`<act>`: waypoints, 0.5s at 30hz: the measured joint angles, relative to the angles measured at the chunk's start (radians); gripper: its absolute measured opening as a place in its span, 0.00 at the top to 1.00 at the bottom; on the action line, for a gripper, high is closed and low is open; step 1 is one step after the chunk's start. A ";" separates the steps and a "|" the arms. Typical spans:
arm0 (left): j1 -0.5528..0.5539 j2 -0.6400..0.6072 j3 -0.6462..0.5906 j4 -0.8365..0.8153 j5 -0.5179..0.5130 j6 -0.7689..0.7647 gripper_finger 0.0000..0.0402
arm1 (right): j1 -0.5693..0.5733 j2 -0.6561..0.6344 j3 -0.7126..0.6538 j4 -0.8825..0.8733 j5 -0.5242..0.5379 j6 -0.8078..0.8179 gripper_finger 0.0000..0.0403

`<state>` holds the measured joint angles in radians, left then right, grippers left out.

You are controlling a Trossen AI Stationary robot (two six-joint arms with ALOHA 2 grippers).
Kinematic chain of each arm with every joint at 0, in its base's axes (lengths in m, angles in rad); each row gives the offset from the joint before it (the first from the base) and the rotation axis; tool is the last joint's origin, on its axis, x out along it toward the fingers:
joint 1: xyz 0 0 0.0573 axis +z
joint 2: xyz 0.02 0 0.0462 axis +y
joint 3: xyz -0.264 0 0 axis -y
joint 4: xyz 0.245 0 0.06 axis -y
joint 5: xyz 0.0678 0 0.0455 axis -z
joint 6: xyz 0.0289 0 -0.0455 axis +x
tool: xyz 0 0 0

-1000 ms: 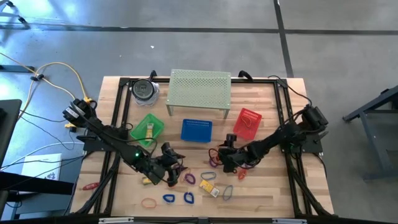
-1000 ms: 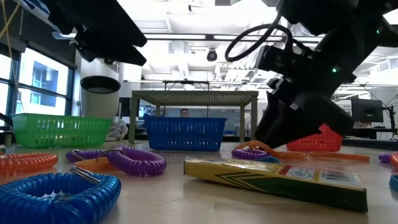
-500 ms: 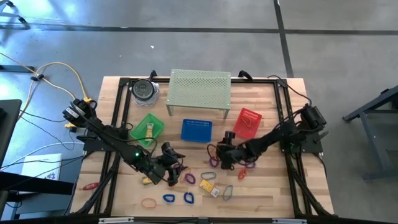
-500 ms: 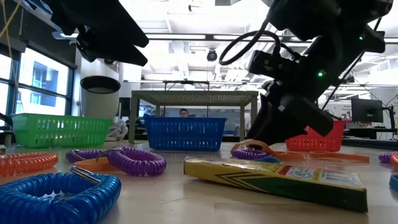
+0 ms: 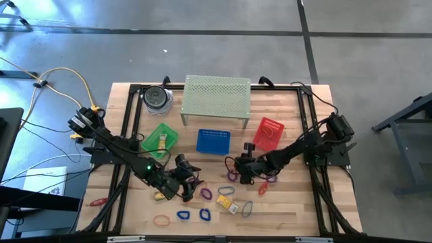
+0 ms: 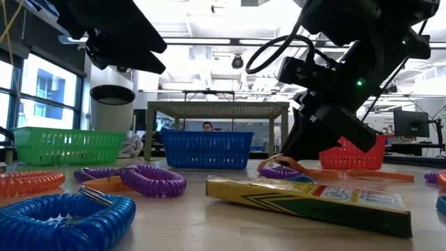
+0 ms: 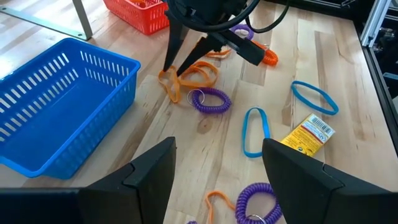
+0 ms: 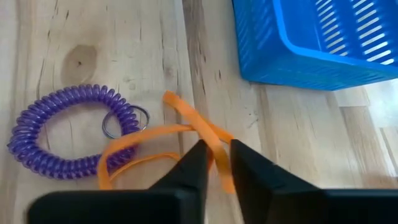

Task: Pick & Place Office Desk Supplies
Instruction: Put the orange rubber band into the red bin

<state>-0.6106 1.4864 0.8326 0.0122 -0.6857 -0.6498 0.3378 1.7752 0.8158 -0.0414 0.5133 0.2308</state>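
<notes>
Your right claw (image 8: 214,163) is pinched nearly closed on the orange band (image 8: 186,134), which lies on the table (image 8: 93,37) just beside the purple coil (image 8: 68,127) and near the blue basket (image 8: 323,37). The band's long run crosses the fingers, and the basket sits just ahead of that claw. Your left claw (image 7: 214,171) hangs partly open and empty, farther off, so the right arm is the nearer.

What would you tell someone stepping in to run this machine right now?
Right gripper: pinched shut on an orange rubber band beside a purple coil, near the blue basket.
Left gripper: open, empty, hovering above the table.
Done: band gripped, not yet lifted.
Left: bands, coils and the yellow box lie loose on the table; red basket and green basket stand behind.
</notes>
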 joint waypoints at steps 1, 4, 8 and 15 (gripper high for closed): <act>0.000 0.000 0.000 0.000 0.000 0.000 0.42 | 0.000 0.000 0.000 0.000 0.000 0.000 0.92; 0.000 0.000 0.000 -0.003 0.000 0.000 0.42 | 0.000 0.000 0.000 0.000 0.000 -0.002 0.98; 0.000 0.000 0.000 -0.005 0.000 0.000 0.42 | 0.002 0.000 0.000 -0.003 -0.006 -0.002 0.99; 0.000 0.000 -0.001 -0.005 0.000 0.000 0.42 | 0.003 0.000 0.000 -0.007 -0.019 -0.002 0.99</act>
<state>-0.6106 1.4860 0.8318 0.0074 -0.6857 -0.6495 0.3405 1.7748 0.8158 -0.0486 0.4942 0.2291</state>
